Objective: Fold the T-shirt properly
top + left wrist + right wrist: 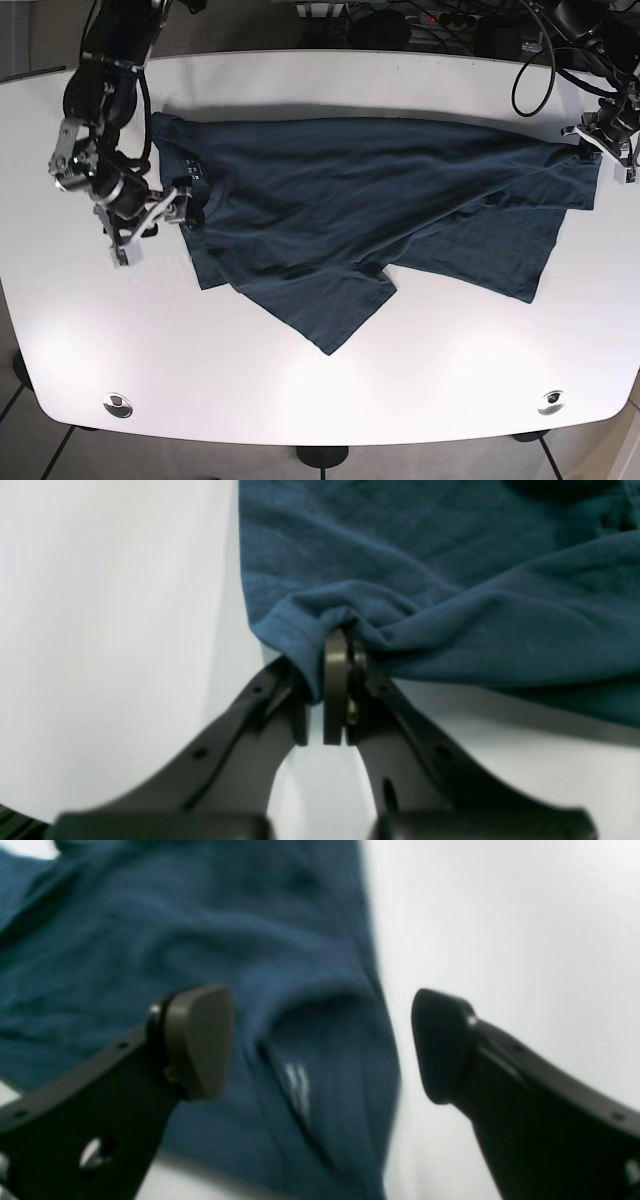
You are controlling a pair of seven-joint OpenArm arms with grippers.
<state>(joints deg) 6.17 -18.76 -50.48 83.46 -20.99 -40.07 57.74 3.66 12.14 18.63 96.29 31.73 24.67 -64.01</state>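
A dark blue T-shirt [350,200] lies spread and creased across the white table [300,380], with one flap folded toward the front. My left gripper [340,645] is shut on a bunched hem of the T-shirt [450,580] and holds that edge lifted a little at the right end in the base view [603,140]. My right gripper [320,1040] is open, its jaws wide apart over the edge of the T-shirt [200,915]. In the base view it [170,205] is at the shirt's left end, by the collar.
Two round metal discs [118,405] [550,402] sit near the table's front corners. Black cables [540,50] hang behind the far right edge. Bare tabletop shows in front of the shirt and at both ends.
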